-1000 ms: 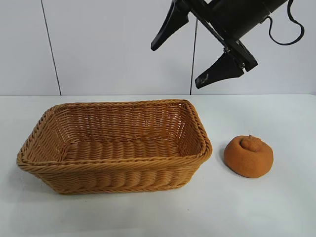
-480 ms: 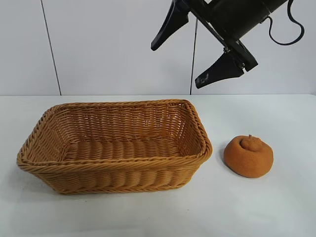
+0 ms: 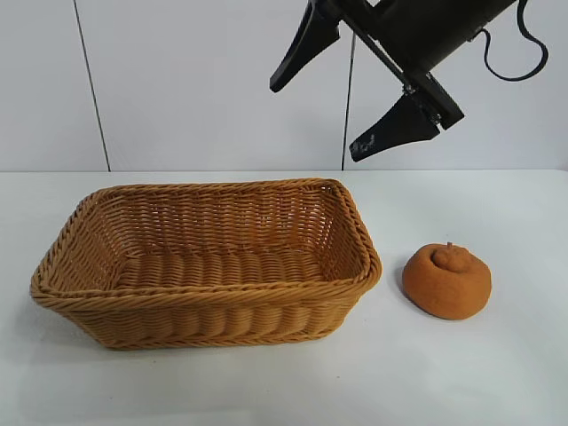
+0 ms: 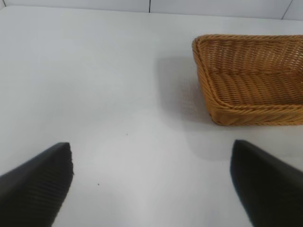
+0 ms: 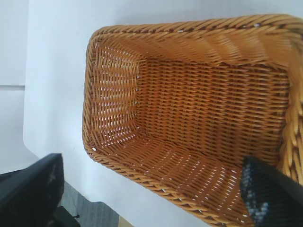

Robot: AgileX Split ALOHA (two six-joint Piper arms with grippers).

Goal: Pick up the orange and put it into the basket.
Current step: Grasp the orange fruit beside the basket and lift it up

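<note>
The orange (image 3: 446,280) sits on the white table (image 3: 497,373), just to the right of the wicker basket (image 3: 206,262) in the exterior view, close to its right end but with a narrow strip of bare table between them; it rests upright with its knob and small stem on top. The basket lies lengthwise across the table and nothing is inside it. The right end effector (image 3: 339,85) hangs high above the table, over the right end of the basket and up and to the left of the orange, its two black fingers spread wide and holding nothing, tilted downward toward the basket. Its own wrist camera looks down into the basket's woven interior (image 5: 199,123), with a dark fingertip (image 5: 265,194) at either lower corner of the picture. The left end effector (image 4: 151,182) appears only in its wrist view: its two dark fingers are also spread wide with nothing between them, over bare table, with one end of the basket (image 4: 251,78) well ahead of it. The orange does not appear in either wrist view.
</note>
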